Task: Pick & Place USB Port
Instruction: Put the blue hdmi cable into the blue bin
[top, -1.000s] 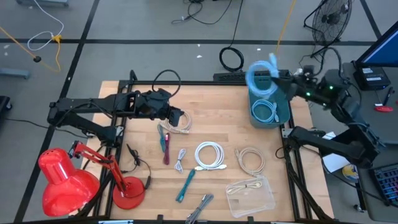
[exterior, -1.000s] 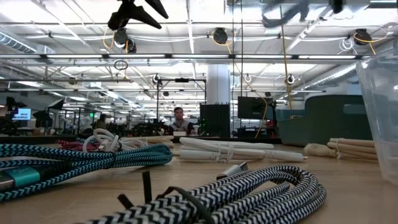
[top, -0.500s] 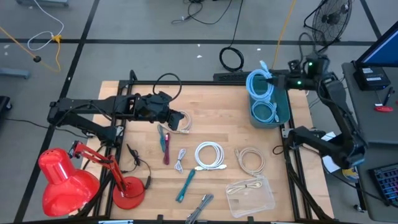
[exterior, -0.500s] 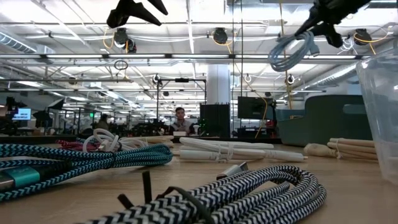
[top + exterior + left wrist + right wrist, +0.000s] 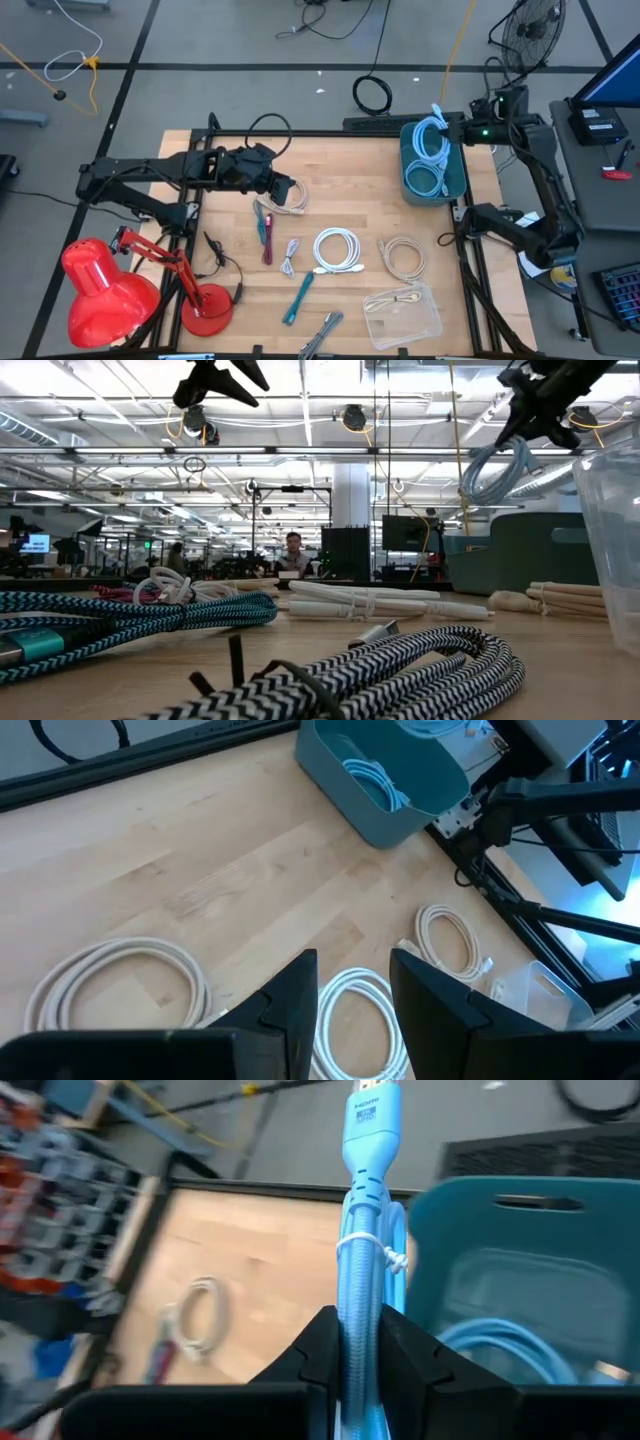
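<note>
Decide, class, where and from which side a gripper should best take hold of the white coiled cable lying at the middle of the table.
Probably best from straight above, jaws across one long side of the white coiled cable. It lies flat as an oval loop, so each side is a narrow bundle of strands with bare table on both sides. Its neighbours, the beige coiled cable and the grey cable, lie apart from it.

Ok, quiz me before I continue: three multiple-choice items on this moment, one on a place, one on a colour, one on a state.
1. Where is the right gripper?
A. over the teal bin
B. beside the red lamp
C. over the clear tray

2. What colour is the cable it holds?
A. white
B. light blue
C. pink

3. How is the left gripper?
A. shut on a cable
B. open, holding nothing
C. out of view

Answers:
1 A, the high view shows it above the bin.
2 B, the right wrist view shows it.
3 B, a gap shows between its fingers.
</note>
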Controlling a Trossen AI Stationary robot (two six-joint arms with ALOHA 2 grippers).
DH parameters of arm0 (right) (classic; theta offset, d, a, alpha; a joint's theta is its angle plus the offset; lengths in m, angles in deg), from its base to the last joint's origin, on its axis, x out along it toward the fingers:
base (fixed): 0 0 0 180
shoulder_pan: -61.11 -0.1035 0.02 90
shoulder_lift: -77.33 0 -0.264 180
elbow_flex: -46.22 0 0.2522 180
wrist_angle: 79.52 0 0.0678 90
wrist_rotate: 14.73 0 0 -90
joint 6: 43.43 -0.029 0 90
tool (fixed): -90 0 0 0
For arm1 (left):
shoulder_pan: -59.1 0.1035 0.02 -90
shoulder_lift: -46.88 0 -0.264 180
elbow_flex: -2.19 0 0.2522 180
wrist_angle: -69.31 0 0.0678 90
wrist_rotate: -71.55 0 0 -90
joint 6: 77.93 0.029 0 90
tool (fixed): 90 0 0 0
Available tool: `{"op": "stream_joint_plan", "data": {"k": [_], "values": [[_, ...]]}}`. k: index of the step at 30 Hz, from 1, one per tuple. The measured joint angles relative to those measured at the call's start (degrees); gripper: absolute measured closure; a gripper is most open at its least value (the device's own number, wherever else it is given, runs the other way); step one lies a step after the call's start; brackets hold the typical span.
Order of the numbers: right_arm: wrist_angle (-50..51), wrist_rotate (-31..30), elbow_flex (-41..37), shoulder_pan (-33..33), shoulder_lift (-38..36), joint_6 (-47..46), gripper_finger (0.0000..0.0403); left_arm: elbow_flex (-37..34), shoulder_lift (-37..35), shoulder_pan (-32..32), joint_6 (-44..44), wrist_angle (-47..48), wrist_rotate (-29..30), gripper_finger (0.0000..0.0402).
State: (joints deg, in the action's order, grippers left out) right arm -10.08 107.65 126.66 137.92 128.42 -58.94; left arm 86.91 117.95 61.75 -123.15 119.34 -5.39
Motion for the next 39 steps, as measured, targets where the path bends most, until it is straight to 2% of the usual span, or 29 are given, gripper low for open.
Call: {"op": "stream_joint_plan", "data": {"k": [7,10,13,20,26,39], "values": [[0.7,-16.0,0.0,-9.4,2.5,-5.0,0.0367,0.0,0.0,-0.3,-0.1,0.0,0.0,0.0273],[0.9,-20.1,0.0,-11.7,3.6,-6.3,0.0367,0.0,0.0,-0.5,-0.1,0.0,0.0,0.0273],[0.7,-21.6,-0.3,-12.7,3.9,-7.1,0.0367,0.0,0.0,-0.5,-0.3,0.2,-0.1,0.0273],[-1.7,-21.5,-8.1,-12.8,3.7,-9.4,0.0367,0.0,0.0,-1.4,-1.0,0.4,0.4,0.0273],[-9.5,-17.8,-16.0,-12.8,1.9,-13.1,0.0365,0.0,0.0,-2.0,-1.6,1.2,1.3,0.0273],[-19.1,-17.3,-23.6,-12.8,2.4,-14.8,0.0368,0.0,0.0,-2.0,-2.5,1.6,2.1,0.0273]]}}
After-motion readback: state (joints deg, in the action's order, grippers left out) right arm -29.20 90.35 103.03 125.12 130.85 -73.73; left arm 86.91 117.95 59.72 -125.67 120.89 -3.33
